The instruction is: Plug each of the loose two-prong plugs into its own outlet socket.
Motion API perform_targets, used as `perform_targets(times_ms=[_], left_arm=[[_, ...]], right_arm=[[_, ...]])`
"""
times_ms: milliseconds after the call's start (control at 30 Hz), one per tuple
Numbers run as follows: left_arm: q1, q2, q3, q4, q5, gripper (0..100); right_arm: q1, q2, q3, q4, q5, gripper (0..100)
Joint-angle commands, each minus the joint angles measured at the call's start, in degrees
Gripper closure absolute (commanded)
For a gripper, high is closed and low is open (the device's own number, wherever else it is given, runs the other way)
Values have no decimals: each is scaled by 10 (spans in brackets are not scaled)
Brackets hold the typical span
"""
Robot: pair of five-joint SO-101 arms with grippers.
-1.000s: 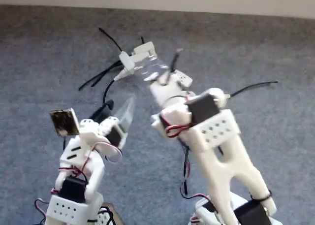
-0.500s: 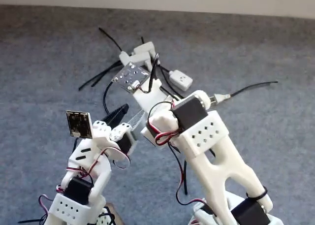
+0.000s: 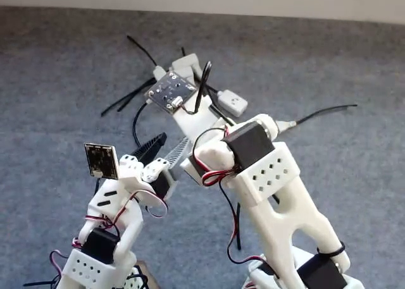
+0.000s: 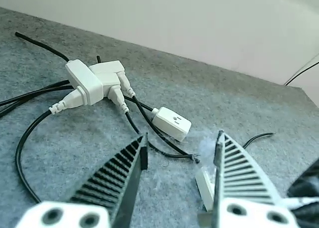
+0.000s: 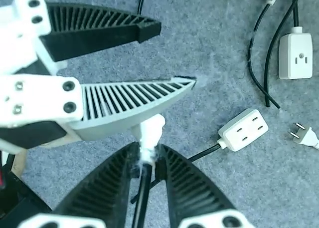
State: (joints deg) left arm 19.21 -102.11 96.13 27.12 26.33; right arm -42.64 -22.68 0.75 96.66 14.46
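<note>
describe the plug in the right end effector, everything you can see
The plug is small, white, plastic-looking, with a black cord trailing back between the fingers. The right end effector is shut on it above the grey carpet. Its tip meets or passes behind the pale finger of the left end effector; prongs hidden.

Two tools — left tool (image 4: 182, 137), right tool (image 5: 148, 150); in the right wrist view two socket blocks (image 5: 295, 57) (image 5: 243, 130); two white plugs (image 5: 304, 134) (image 5: 150, 129).
</note>
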Motion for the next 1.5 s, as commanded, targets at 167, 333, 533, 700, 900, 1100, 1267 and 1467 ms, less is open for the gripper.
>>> perform_targets(times_ms=[167,333,533,700,900,1100,1267,1467], left_arm=[[25,4,10,11,-4,769],[26,4,10,18,-4,769],[19,4,10,18,-4,769],[-75,-1,10,40,-4,769],[-164,3,10,44,-4,769],[-167,3,10,64,-21,768],[-164,4,10,70,-111,769],[-164,4,10,72,-113,769]], right_arm=[[77,0,-65,0,-29,993],[102,7,-75,2,-30,993],[138,86,-80,15,-28,993],[204,141,-116,18,-27,993],[265,200,-188,44,27,993],[308,265,-192,43,59,993],[328,307,-192,41,73,993],[331,351,-192,17,96,993]])
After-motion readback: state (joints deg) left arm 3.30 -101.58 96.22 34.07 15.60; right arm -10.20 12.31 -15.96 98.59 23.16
